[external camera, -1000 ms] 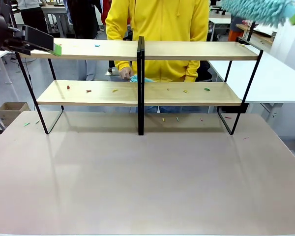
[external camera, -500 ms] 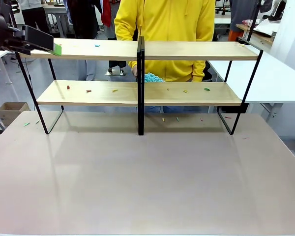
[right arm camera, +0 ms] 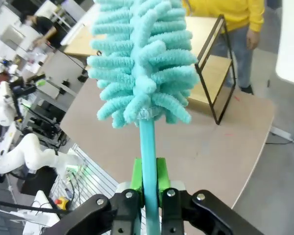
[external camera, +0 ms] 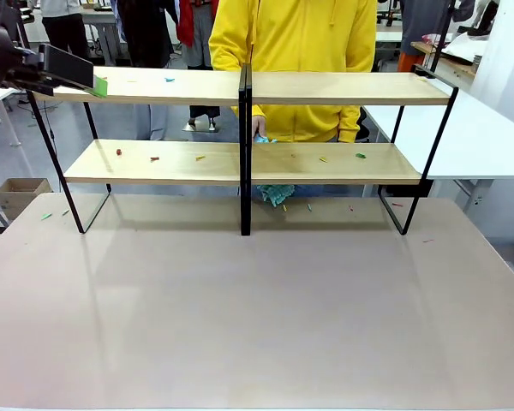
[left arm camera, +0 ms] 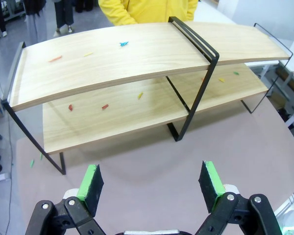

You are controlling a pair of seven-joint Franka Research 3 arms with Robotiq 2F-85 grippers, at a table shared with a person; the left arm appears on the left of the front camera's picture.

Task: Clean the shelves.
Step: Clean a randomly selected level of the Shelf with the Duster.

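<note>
a person point(external camera: 287, 51) in a yellow top stands behind the shelves point(external camera: 343, 88), one hand point(external camera: 259, 128) by the black middle post point(external camera: 245, 171), a teal duster point(external camera: 277, 194) showing beneath the lower board point(external camera: 154, 163).

left gripper point(left arm camera: 151, 182): mine; black metal, two fingers built of jointed links.
left pads point(left arm camera: 91, 182): bright green, flat, on black backing.
left screws point(left arm camera: 42, 206): silver, round, at my link joints.
left caps point(left arm camera: 229, 188): small, white, just behind the pads.
left finger point(external camera: 67, 66): in the front view, a flat black bar with a green tip.
right gripper point(right arm camera: 149, 174): mine; the same black links.
right pads point(right arm camera: 136, 171): bright green, narrow edges showing.
right screws point(right arm camera: 99, 201): silver, four across the links.
right caps: small, white, behind the pads.
</note>
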